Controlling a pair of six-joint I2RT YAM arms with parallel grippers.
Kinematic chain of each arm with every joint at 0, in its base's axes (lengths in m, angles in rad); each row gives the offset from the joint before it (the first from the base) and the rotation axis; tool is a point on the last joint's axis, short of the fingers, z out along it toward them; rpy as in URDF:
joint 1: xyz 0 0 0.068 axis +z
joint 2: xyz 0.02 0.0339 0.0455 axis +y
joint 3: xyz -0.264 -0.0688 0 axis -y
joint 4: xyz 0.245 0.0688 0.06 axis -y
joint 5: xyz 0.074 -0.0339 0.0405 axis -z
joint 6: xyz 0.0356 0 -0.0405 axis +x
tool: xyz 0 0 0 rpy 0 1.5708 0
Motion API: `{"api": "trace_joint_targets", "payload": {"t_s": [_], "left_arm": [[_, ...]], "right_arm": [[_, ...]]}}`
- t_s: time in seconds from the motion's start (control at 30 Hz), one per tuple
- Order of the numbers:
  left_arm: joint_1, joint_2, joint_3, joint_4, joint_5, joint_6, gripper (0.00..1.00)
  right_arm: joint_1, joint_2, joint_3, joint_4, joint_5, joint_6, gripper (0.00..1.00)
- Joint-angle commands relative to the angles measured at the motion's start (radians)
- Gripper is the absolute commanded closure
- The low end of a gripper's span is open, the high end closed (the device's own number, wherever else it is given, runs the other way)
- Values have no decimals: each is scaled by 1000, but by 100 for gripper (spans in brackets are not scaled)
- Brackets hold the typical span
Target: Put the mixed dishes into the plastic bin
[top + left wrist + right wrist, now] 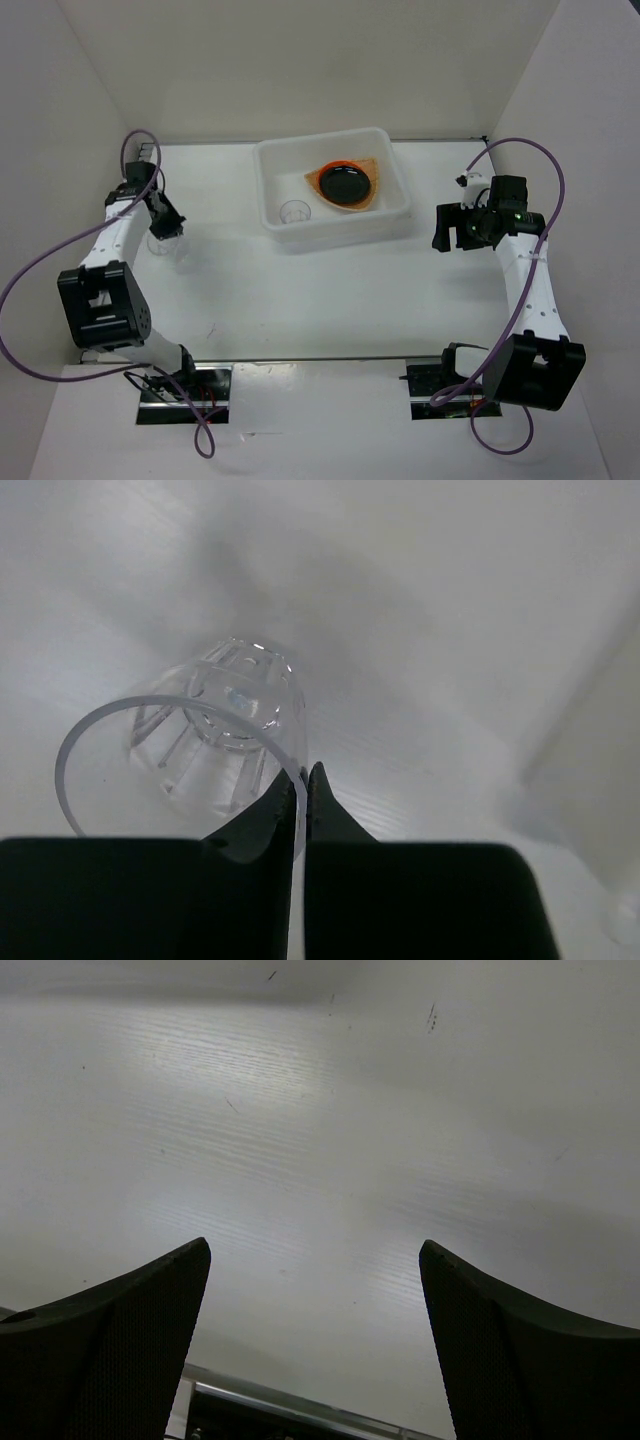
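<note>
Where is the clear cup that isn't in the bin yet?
The clear cup is on the left side of the top view, well left of the plastic bin. Its rim is pinched in the left hand.

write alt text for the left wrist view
The left fingers, two black points, are shut on the near rim of a clear cup, one inside the wall and one outside. The camera looks down into the cup, which has ribbed sides. Plain white table fills the rest of the view.
</note>
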Motion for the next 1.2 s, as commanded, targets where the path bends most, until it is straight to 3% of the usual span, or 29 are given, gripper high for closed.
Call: {"api": "trace_joint_targets", "payload": {"t_s": [0.0, 0.13, 0.17, 0.23, 0.27, 0.3, 0.4, 0.57, 0.77, 1.17], "left_arm": [[1, -115, 111, 205, 345, -88, 100], [-48, -55, 216, 409, 514, -210, 100], [-86, -34, 313, 426, 514, -221, 100], [-128, 84, 470, 383, 514, -180, 100], [-180, 136, 654, 298, 497, -102, 100], [-209, 190, 747, 250, 482, -56, 100], [-315, 405, 953, 106, 388, 48, 100], [-488, 506, 1037, 40, 174, 130, 100], [-568, 627, 1084, -12, -38, 156, 100], [-588, 727, 1093, -31, -95, 144, 98]], "right_arm": [[-7, 8, -4, 40, -4, 1, 10], [-7, 8, -14, 40, -4, 1, 10], [-7, 8, -14, 40, -4, 1, 10], [-7, 8, -14, 40, -4, 1, 10], [-7, 8, -14, 40, -4, 1, 10], [-7, 8, -14, 40, -4, 1, 10], [-7, 18, -14, 50, -4, 1, 10], [-16, 8, -14, 50, -4, 11, 10], [-16, 8, -14, 50, 5, 11, 10], [-25, 27, -14, 50, 5, 11, 9]]}}
